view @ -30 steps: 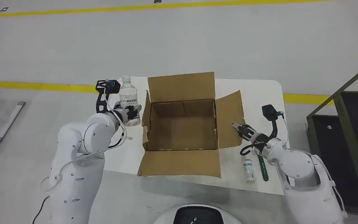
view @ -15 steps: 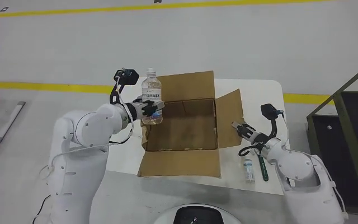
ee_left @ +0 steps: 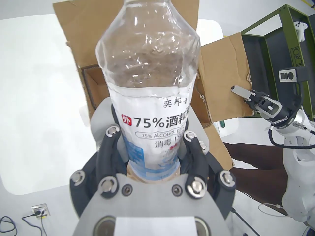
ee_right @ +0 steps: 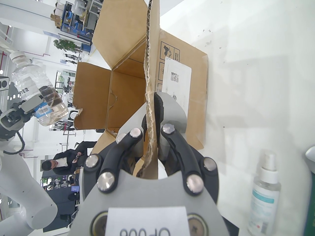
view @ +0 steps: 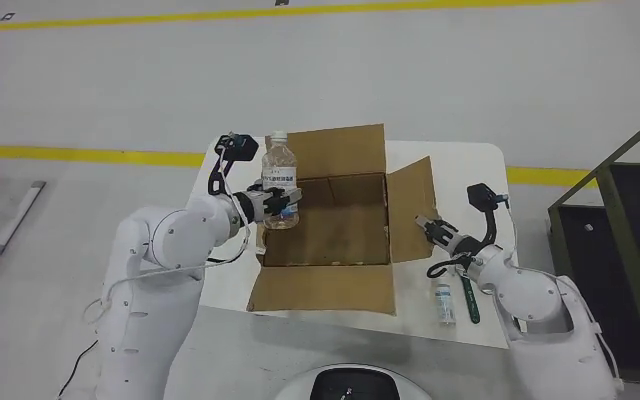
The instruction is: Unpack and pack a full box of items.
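Observation:
An open cardboard box (view: 325,230) stands in the middle of the white table (view: 460,165), its inside bare. My left gripper (view: 268,203) is shut on a clear plastic bottle (view: 280,180) with a white and blue label, held tilted well over in the air over the box's left wall. The same bottle (ee_left: 150,74) stands between the left fingers (ee_left: 110,146) in the left wrist view. My right gripper (view: 422,226) is shut on the edge of the box's right flap (ee_right: 151,74), holding it folded outward. The bottle (ee_right: 37,92) also appears at the left edge of the right wrist view.
A small spray bottle (view: 444,301) and a green pen-like tool (view: 470,300) lie on the table right of the box, close to my right arm. A dark green metal frame (view: 600,230) stands beyond the table's right edge.
My left arm has carried the bottle from beside the box's left side, up and to the right, until it hangs over the box's left wall. The right gripper has kept its hold on the flap.

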`<move>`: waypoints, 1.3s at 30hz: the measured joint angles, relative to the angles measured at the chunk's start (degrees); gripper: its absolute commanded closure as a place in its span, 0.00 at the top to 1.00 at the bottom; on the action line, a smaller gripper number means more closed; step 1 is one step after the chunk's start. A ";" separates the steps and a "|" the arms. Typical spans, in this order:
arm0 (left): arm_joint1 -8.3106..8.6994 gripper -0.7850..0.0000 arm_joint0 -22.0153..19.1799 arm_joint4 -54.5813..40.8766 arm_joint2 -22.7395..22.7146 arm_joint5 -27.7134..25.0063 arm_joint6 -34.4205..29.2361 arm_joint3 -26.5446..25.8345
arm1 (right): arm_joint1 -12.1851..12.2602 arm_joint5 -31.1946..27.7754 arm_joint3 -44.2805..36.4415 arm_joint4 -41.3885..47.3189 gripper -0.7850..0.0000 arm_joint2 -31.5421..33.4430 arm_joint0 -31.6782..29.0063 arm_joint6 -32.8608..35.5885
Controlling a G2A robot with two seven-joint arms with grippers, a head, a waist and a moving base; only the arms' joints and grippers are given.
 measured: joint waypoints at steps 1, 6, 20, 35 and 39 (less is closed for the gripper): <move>-0.12 0.00 -0.47 -0.30 0.91 0.50 0.44 0.61 | 0.03 -0.18 0.02 -0.05 0.00 -0.08 0.11 0.16; -0.93 0.00 -4.44 0.56 7.31 4.83 -0.32 7.13 | 0.21 -1.00 0.24 0.10 0.00 -0.06 0.60 0.79; -2.74 0.00 -12.01 -2.08 15.28 14.06 -3.34 25.14 | 0.90 -2.65 -1.97 1.79 0.00 3.01 -1.01 1.56; -4.12 0.00 -13.69 -3.58 19.53 16.77 0.20 34.15 | 1.53 -4.09 -3.07 2.42 0.00 3.43 -0.65 3.33; -4.11 0.00 -13.67 -3.57 19.50 16.77 0.17 34.08 | 1.68 -4.33 -3.24 2.57 0.00 3.45 -0.60 3.64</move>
